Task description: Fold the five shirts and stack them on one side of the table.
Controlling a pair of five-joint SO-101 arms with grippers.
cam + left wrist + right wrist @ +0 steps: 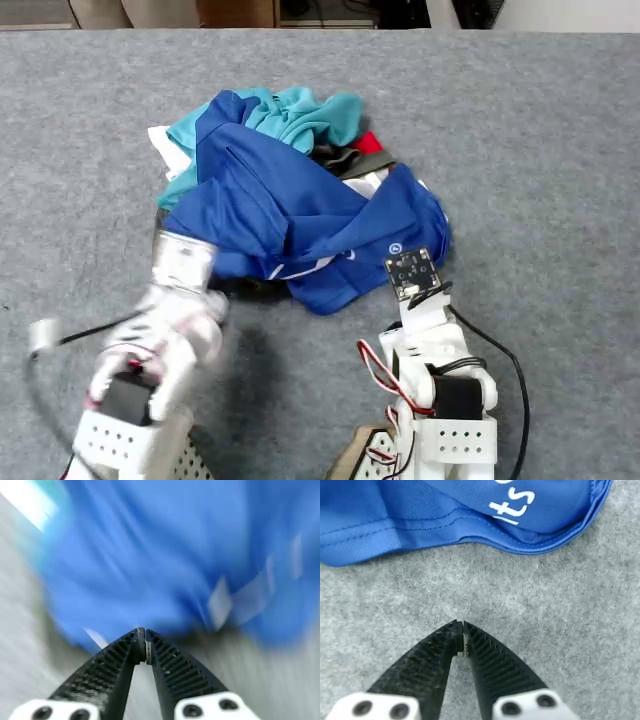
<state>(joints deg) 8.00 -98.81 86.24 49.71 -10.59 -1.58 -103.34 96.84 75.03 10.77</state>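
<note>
2 arms stand at the near edge of the grey table (pixel 560 150), side by side, both pointing away toward a heap of shirts in the middle.

The left arm (pixel 150 370) leans toward the heap's near left corner. The left gripper (pixel 140 647) is clenched, its ribbed black fingertips meeting with nothing between them. It sits right at the near edge of the blue shirt (pixel 280 210); whether it touches the cloth cannot be told.

The right arm (pixel 440 390) stands upright, with a black cable (pixel 505 350) looping beside it. The right gripper (pixel 461 640) is likewise clenched and holds nothing. It hangs over bare table just short of the blue shirt's stitched hem, apart from it. White lettering shows on the fabric above that hem.

Beyond the grippers, the blue shirt lies crumpled and unfolded on top of the heap, covering most of it. White cloth (pixel 165 140) pokes out at the heap's left side. Behind the blue shirt, a teal shirt (pixel 300 115) is bunched at the far side. To the right of the teal, a dark garment (pixel 345 160) and a bit of red cloth (pixel 368 142) peek out.
</note>
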